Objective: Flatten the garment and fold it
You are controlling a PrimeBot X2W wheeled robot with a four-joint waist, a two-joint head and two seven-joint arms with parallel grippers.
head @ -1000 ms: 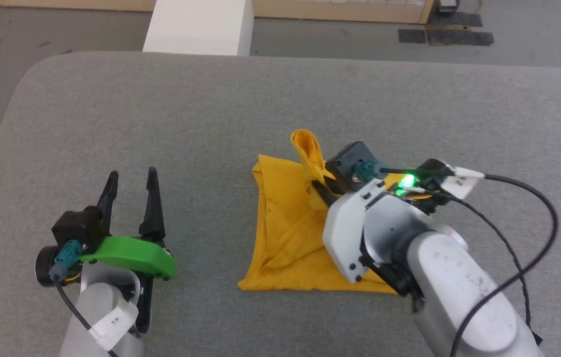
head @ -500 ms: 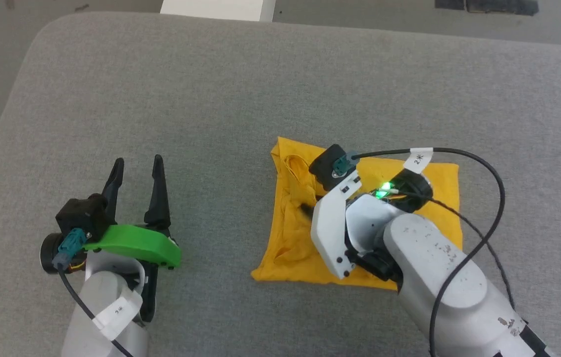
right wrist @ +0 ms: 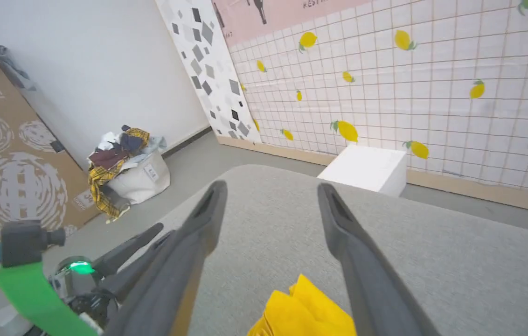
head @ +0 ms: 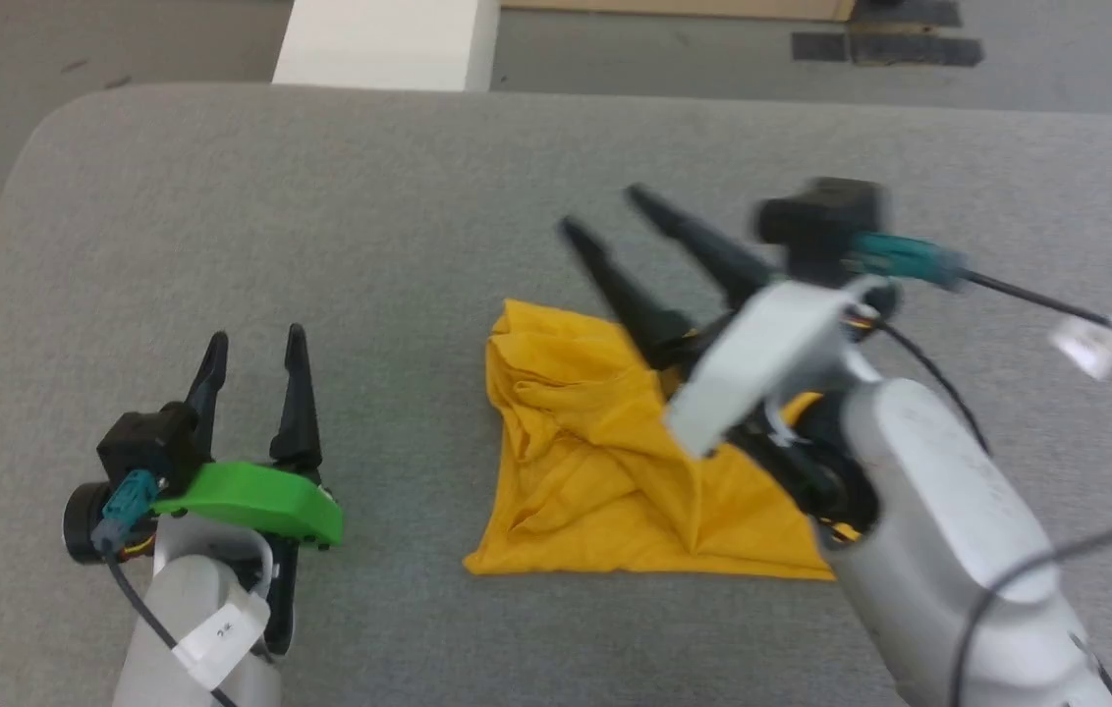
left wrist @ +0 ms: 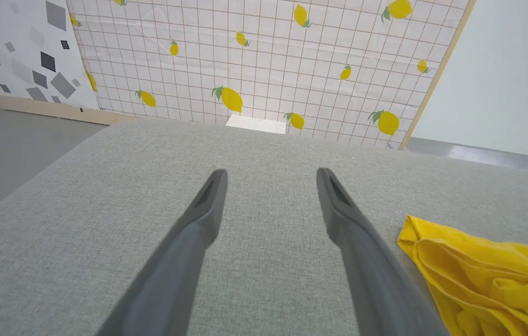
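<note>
— What stands beyond the grey pad [head: 320, 196]?
— A white box [right wrist: 362, 168] just before the lemon-print wall [left wrist: 268, 60]; on the floor, a bag of clothes [right wrist: 126, 163] near a cardboard box [right wrist: 7, 154].

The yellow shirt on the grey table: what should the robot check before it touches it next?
1. Mustard-yellow cotton T-shirt lying flat: not ok, it is rumpled with bunched folds.
2. Shirt resting on the grey fabric-covered table, away from its edges: ok.
3. Right gripper, two long dark fingers, open and empty: ok.
4. Left gripper open, apart from the shirt: ok.
5. Which side of the shirt faces up: cannot tell, no print shows.
</note>
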